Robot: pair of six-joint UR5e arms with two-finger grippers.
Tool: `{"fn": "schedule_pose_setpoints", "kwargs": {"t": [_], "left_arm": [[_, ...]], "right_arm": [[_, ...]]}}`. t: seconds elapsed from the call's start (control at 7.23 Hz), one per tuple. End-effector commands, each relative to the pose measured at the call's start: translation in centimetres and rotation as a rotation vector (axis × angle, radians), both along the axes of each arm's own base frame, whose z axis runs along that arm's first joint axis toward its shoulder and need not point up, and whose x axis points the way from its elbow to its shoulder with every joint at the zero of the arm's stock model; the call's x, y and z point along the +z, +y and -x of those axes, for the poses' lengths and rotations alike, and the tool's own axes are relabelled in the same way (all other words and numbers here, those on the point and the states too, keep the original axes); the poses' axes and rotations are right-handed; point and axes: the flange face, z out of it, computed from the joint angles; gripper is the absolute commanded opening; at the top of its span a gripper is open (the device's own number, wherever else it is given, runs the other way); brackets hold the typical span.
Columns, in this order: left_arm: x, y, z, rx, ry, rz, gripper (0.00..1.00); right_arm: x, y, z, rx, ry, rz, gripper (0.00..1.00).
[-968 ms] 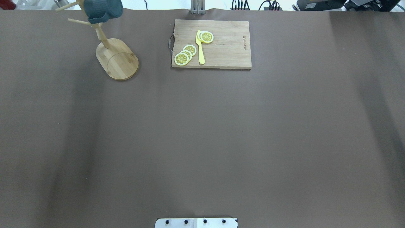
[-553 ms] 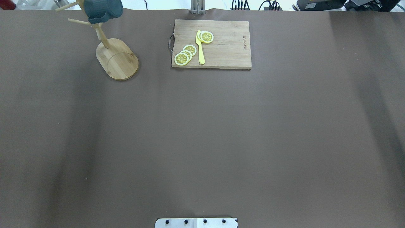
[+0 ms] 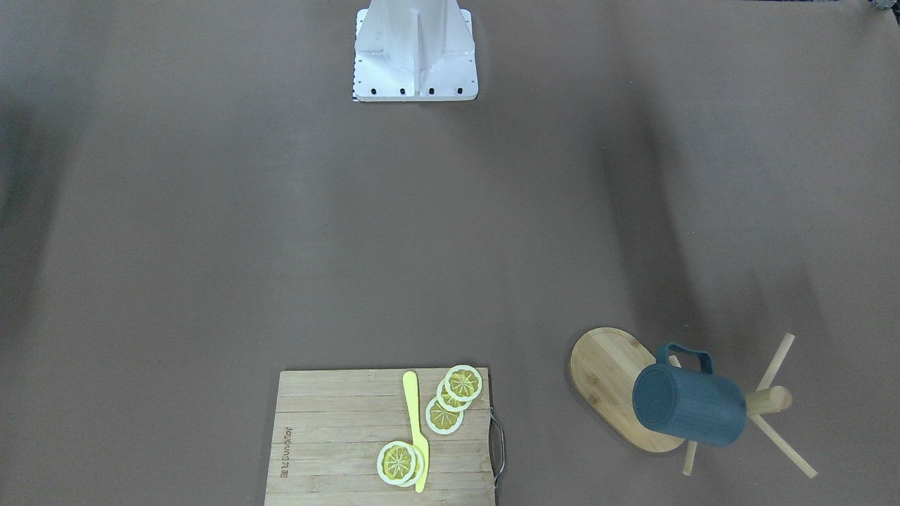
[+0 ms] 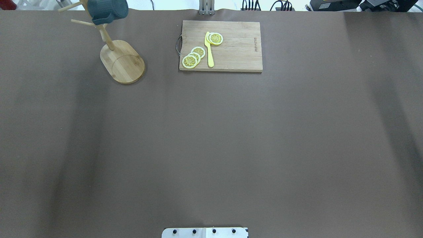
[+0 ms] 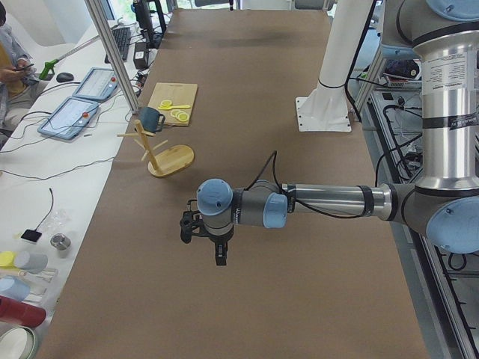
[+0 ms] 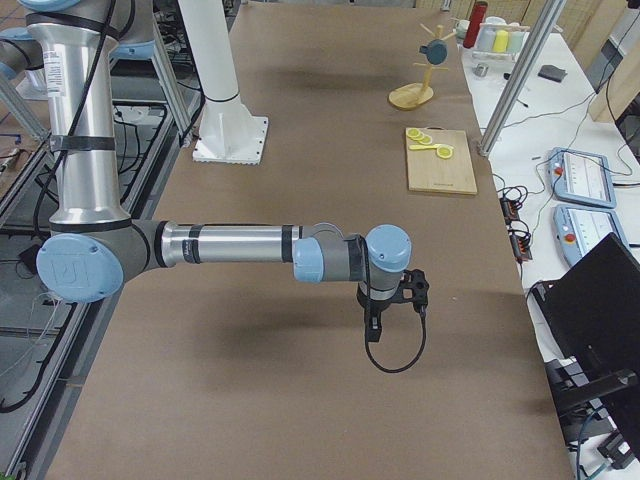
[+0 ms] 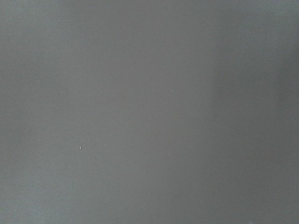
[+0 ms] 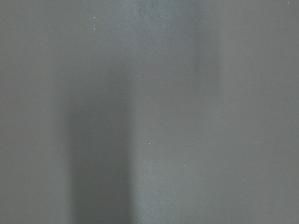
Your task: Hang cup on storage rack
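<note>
The dark teal ribbed cup (image 3: 689, 404) hangs by its handle on a peg of the bamboo storage rack (image 3: 605, 379), lying sideways with its bottom toward the front-facing camera. In the overhead view the cup (image 4: 107, 10) is at the top of the rack (image 4: 122, 62), far left at the table's back. Neither gripper touches them. My left gripper (image 5: 218, 253) shows only in the left side view, far from the rack (image 5: 171, 159); I cannot tell its state. My right gripper (image 6: 372, 325) shows only in the right side view, over bare table; I cannot tell its state.
A wooden cutting board (image 4: 231, 46) with lemon slices (image 4: 193, 57) and a yellow knife (image 4: 209, 49) lies at the back middle, to the right of the rack. Both wrist views show only the brown table cover (image 7: 149, 112). The robot's base plate (image 4: 205, 232) is at the near edge.
</note>
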Motion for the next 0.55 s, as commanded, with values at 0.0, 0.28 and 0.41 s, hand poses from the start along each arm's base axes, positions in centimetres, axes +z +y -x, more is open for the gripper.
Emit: {"fn": "schedule_pose_setpoints", "kwargs": {"t": [0.0,0.28,0.41], "left_arm": [[-0.02,-0.42,0.02,-0.002,0.003,-0.001,0.98],[0.09,-0.46,0.03,-0.003,0.002,0.003,0.98],[0.23,-0.29,0.31,-0.008,0.002,0.005,0.98]], "right_arm": [[-0.12,-0.27,0.08,-0.001,0.001,-0.003,1.00],[-0.11,-0.14,0.07,-0.001,0.001,-0.003,1.00],[-0.09,-0.20,0.05,-0.002,0.004,-0.004,1.00]]}}
